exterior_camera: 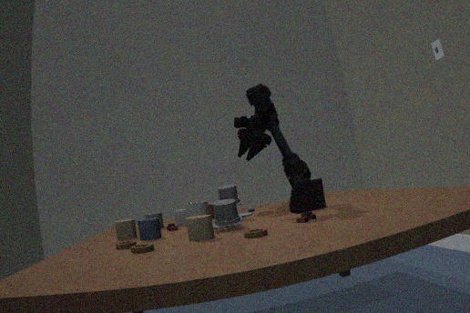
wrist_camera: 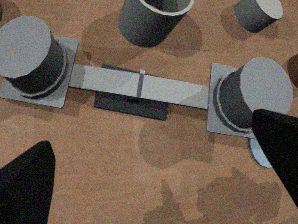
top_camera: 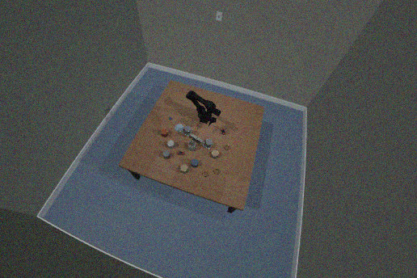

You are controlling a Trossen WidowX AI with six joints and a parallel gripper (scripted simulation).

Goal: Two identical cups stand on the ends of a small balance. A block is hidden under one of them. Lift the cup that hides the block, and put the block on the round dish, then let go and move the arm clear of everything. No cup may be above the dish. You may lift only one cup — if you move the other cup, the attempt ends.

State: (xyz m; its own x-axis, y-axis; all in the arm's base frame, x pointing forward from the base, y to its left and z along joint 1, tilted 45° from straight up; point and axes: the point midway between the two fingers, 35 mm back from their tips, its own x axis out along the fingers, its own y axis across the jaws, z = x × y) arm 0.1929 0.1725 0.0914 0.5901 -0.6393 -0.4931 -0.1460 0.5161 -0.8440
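The balance beam [top_camera: 195, 138] [wrist_camera: 175, 91] carries an upside-down grey cup at each end. One cup [top_camera: 187, 129] [exterior_camera: 228, 192] [wrist_camera: 265, 87] is beside the pale blue round dish [top_camera: 179, 128] [exterior_camera: 246, 215] [wrist_camera: 261, 154], at the right in the wrist view. The other cup [top_camera: 208, 142] [exterior_camera: 226, 212] [wrist_camera: 25, 47] is at the far end from the dish, at the left in the wrist view. Both stand on square plates. No block shows; the cups hide what is under them. I cannot tell which end is lower. My gripper [exterior_camera: 243, 157] [wrist_camera: 156, 135] is open and empty, high above the table on the arm's side of the balance.
A hollow grey cup [top_camera: 191, 145] [wrist_camera: 150, 25] stands close beside the beam. Beyond it are several cylinders, including a blue one [top_camera: 195, 162] [exterior_camera: 149, 228], a cream one [top_camera: 215, 153] [exterior_camera: 200, 228] and an orange one [top_camera: 164, 132]. Several small rings [exterior_camera: 256, 233] lie on the table.
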